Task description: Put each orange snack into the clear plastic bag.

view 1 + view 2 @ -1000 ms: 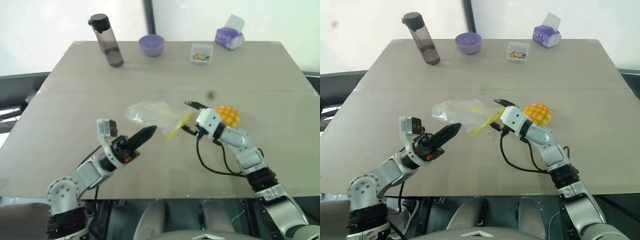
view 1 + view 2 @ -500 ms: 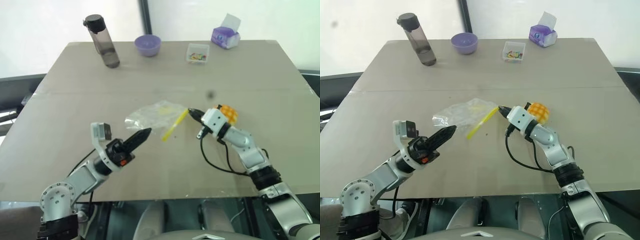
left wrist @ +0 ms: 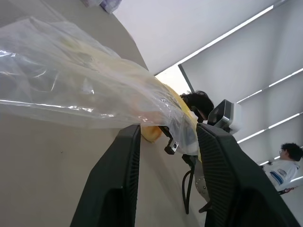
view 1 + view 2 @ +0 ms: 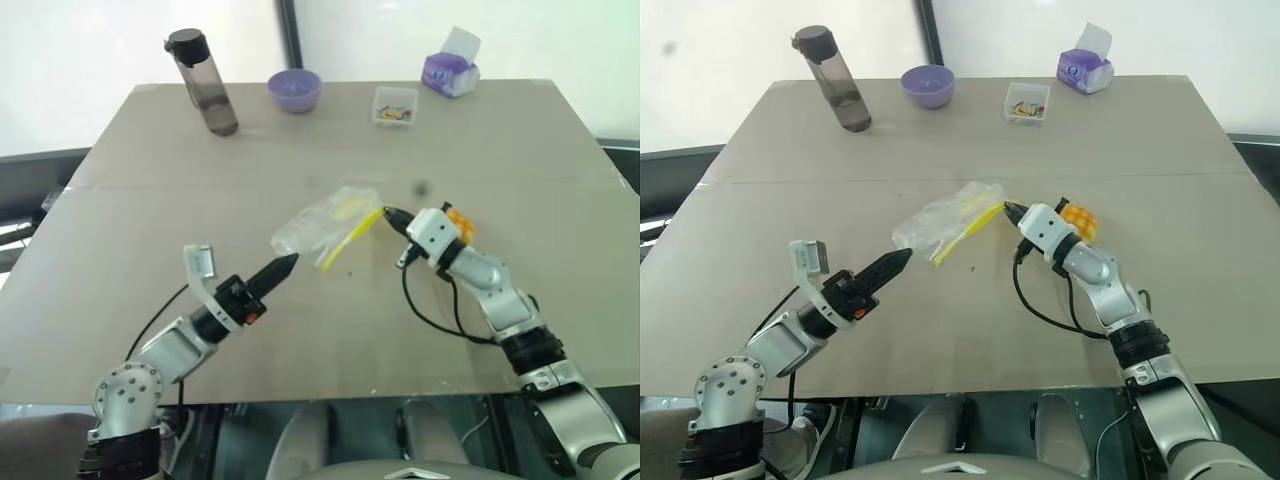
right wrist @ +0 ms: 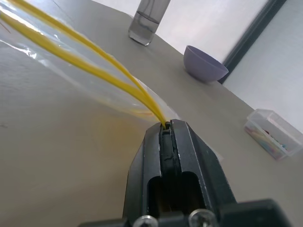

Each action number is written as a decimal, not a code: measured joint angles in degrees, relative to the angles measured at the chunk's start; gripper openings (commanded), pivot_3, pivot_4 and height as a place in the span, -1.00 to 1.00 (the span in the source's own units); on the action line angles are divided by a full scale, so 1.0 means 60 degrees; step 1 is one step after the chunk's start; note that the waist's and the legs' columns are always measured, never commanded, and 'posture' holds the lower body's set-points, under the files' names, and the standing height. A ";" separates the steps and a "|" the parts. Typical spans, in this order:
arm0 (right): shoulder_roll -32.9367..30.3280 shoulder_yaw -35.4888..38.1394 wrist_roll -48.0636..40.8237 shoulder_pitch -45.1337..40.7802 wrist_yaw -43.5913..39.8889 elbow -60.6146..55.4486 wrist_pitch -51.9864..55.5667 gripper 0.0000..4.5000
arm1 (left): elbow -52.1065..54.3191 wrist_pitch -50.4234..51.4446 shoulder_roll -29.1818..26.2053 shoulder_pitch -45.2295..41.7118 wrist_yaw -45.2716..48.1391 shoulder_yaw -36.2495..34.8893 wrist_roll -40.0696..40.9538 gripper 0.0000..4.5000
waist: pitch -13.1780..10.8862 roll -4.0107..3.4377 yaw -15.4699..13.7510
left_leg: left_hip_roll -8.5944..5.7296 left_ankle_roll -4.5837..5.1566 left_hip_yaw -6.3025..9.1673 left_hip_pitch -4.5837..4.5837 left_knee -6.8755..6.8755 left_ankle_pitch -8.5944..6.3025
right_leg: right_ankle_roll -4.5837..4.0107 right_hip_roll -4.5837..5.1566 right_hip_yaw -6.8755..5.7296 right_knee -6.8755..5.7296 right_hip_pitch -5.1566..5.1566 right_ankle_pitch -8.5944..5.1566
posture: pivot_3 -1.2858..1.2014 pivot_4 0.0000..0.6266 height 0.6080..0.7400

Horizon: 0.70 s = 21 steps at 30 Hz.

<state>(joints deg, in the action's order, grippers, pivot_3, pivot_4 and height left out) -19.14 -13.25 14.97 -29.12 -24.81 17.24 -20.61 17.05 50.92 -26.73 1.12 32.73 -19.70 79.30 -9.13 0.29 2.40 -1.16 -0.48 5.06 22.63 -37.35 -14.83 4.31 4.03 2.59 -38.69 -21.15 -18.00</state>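
One snack (image 4: 1080, 219), bag (image 4: 325, 222), bottle (image 4: 202, 81), bowl (image 4: 294, 90), box (image 4: 395, 105), tissue pack (image 4: 450, 72).

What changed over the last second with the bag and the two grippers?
The right gripper, open a second ago, shut on the yellow seal strip of the clear plastic bag and lifted that edge off the table; the bag now hangs bunched from it. The left gripper parted its fingers near the bag without holding it. The orange snack, bottle, bowl, small box and tissue pack stayed put.
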 measured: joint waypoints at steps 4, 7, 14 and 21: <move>-0.0006 -0.0048 0.0257 -0.0027 0.0035 -0.0080 0.0117 -1.00 | 0.1139 -0.0098 -0.0486 -0.0189 0.0141 -0.0059 0.0024 -0.22 | 0.0000 0.0001 -0.0011 | 0.0004 0.0000 -0.0012 0.0014 -0.0001 0.0001 | 0.0000 0.0000 0.0011 -0.0021 -0.0022 0.0000 | 0.03 -0.52 1.00; 0.0016 -0.0123 0.0314 -0.0074 0.0037 -0.0131 0.0168 -1.00 | 0.1438 -0.0199 -0.0541 -0.0335 0.0138 -0.0031 -0.0120 -0.22 | 0.0000 0.0000 -0.0008 | 0.0001 0.0000 -0.0019 0.0010 -0.0002 0.0001 | 0.0000 -0.0001 0.0017 -0.0024 -0.0022 0.0000 | 0.03 -0.52 1.00; 0.0458 -0.0522 0.1230 -0.0597 0.0670 -0.0066 0.0836 -1.00 | 0.2546 -0.0222 -0.3250 -0.2823 -0.1748 0.4490 -0.6733 -0.22 | -0.0021 0.0011 0.0040 | -0.0020 -0.0006 -0.0046 0.0012 0.0019 0.0005 | 0.0000 -0.0024 0.0058 -0.0039 -0.0054 0.0000 | 0.03 -0.52 1.00; 0.1562 -0.0641 0.1995 -0.1119 0.1781 -0.0155 0.2331 -1.00 | 0.2937 -0.1136 -0.2369 -0.3805 -0.3472 0.5762 -1.0300 -0.22 | -0.0032 0.0030 0.0023 | -0.0003 -0.0012 -0.0051 0.0052 0.0022 0.0009 | 0.0000 -0.0034 0.0064 -0.0032 -0.0091 0.0001 | 0.03 -0.52 1.00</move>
<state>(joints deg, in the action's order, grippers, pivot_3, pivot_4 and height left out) -9.77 -17.09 26.94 -35.83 -14.12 16.31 -6.63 34.67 44.10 -40.94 -21.71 11.90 14.87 17.50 -9.33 0.47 2.53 -1.18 -0.56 4.75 22.95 -37.21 -14.78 4.31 3.82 2.97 -38.88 -21.70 -18.00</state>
